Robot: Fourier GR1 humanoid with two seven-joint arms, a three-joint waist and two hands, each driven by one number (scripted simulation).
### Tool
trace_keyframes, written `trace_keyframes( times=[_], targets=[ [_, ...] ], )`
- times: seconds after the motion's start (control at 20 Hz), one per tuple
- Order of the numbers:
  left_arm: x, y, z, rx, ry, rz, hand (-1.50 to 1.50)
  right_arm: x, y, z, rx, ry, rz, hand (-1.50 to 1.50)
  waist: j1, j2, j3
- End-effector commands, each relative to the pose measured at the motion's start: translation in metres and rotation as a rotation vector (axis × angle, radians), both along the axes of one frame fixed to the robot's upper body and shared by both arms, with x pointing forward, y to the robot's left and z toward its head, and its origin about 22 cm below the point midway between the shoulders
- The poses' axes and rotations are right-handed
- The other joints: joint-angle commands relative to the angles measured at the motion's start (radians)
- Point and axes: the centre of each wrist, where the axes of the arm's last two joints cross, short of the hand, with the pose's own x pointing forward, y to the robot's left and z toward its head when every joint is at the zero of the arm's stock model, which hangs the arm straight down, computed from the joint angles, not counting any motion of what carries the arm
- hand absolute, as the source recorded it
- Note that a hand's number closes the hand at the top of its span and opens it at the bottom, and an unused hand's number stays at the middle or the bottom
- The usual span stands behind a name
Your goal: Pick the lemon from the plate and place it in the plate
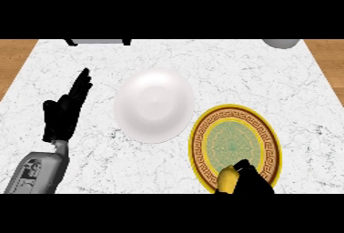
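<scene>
Right hand has the lemon wrapped in its fingers

That's at 6 o'clock of the patterned plate; white plate sits at its 10, left hand resting, fingers straight.

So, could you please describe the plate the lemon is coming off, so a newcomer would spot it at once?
On the white marble counter lie two plates side by side. It is the right one, nearest the right hand holding the lemon. Unlike the plain white plate, it has a yellow rim, a brown patterned band and a green centre.

The counter has a white marble top with thin grey veins. Beyond its left and right edges, a brown wooden floor shows.
</scene>
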Motion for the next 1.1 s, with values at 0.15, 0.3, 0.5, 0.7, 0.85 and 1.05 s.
trace_keyframes(
  times=[0.15, 0.3, 0.5, 0.7, 0.85, 1.05],
  targets=[
    [-0.004, -0.009, -0.011, 0.007, 0.013, 0.013, 0.00, -0.029, 0.040, 0.046, -0.139, -0.372, -0.068, 1.50, -0.014, -0.003, 0.001],
    [-0.009, 0.000, -0.009, -0.010, 0.003, -0.003, 0.00, -0.042, 0.060, 0.060, -0.165, -0.472, -0.031, 1.50, 0.010, 0.001, 0.002],
    [-0.007, -0.002, -0.014, 0.003, 0.002, -0.015, 0.00, -0.034, 0.069, 0.095, -0.209, -0.570, 0.080, 1.50, 0.022, 0.009, 0.002],
    [0.001, -0.005, -0.002, 0.012, -0.022, -0.044, 0.00, -0.017, 0.070, 0.089, -0.134, -0.578, 0.132, 1.50, 0.043, 0.016, 0.004],
    [0.007, -0.007, 0.003, 0.013, -0.039, -0.043, 0.00, -0.005, 0.068, 0.094, -0.082, -0.606, 0.151, 1.50, 0.050, 0.022, 0.005],
    [0.009, -0.008, 0.008, -0.004, -0.020, -0.060, 0.00, 0.013, 0.066, 0.087, -0.037, -0.566, 0.139, 1.50, 0.069, 0.029, 0.006]
  ],
)
